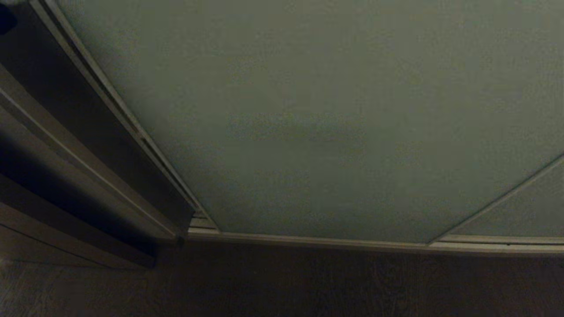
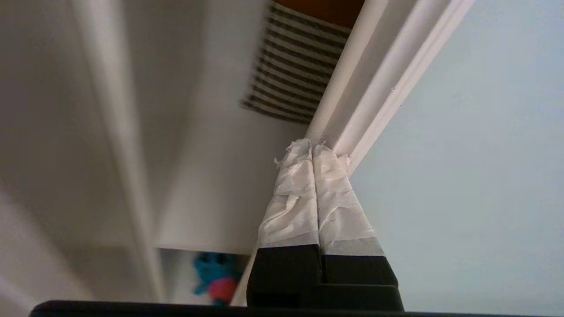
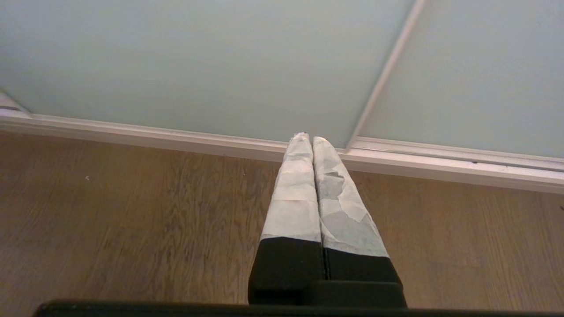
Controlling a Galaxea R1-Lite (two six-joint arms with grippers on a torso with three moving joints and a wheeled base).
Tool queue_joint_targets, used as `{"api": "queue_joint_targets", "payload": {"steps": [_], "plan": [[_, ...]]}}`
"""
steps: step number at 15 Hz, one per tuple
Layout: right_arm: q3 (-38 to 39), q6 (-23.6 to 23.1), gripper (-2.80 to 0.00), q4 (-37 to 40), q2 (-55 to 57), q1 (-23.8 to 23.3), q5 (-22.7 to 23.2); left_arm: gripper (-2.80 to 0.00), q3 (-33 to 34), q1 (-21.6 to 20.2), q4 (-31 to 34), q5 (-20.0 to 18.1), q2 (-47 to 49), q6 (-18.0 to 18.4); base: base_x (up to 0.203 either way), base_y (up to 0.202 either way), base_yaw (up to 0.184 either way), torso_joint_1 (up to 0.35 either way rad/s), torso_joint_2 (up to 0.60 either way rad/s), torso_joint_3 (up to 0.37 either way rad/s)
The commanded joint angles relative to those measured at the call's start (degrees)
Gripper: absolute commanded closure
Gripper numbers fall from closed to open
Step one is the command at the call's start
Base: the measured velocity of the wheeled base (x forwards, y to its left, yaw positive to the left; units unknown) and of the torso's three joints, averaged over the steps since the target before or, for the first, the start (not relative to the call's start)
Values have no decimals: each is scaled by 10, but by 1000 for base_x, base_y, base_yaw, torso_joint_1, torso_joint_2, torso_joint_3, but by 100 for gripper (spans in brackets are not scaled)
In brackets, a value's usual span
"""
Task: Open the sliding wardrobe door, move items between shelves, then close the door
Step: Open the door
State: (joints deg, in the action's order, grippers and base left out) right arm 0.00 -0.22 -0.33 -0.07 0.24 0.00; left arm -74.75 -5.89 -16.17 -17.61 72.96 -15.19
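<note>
Clenched and empty, my left hand (image 2: 312, 147) presses its taped tips at the sliding wardrobe door (image 2: 462, 176) edge, by the frame. Beyond it the wardrobe stands partly open: a teal bear (image 2: 218, 277) sits on a white shelf (image 2: 200, 244), a striped cushion (image 2: 295, 75) farther in. Moving items and closing remain, I judge. My right hand (image 3: 312, 138) hangs clenched over the floor (image 3: 132, 211).

Sliding wardrobe door (image 1: 335, 123): matte pale grey-green panel, thin light frame, upright. Teal-blue bear (image 2: 217, 277), red belly, blurred, apparently on white shelf (image 2: 200, 193) beyond door's edge.
</note>
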Motion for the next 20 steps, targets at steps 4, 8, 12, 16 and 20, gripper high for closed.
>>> {"api": "queue_joint_targets", "payload": {"steps": [4, 8, 12, 16, 20], "plan": [[0, 0, 0, 0, -2, 0, 0, 0, -3, 55, 12, -11, -1, 18, 0, 0, 0, 0, 0, 0], [0, 0, 0, 0, -2, 1, 0, 0, -17, 133, 12, -8, 24, 75, 0, 0, 0, 0, 0, 0], [0, 0, 0, 0, -2, 0, 0, 0, -39, 194, 6, -6, 64, 86, 0, 0, 0, 0, 0, 0], [0, 0, 0, 0, -2, 0, 0, 0, -79, 247, 11, 3, 96, 89, 0, 0, 0, 0, 0, 0], [0, 0, 0, 0, -2, 0, 0, 0, -90, 306, 12, 1, 119, 89, 0, 0, 0, 0, 0, 0]]}}
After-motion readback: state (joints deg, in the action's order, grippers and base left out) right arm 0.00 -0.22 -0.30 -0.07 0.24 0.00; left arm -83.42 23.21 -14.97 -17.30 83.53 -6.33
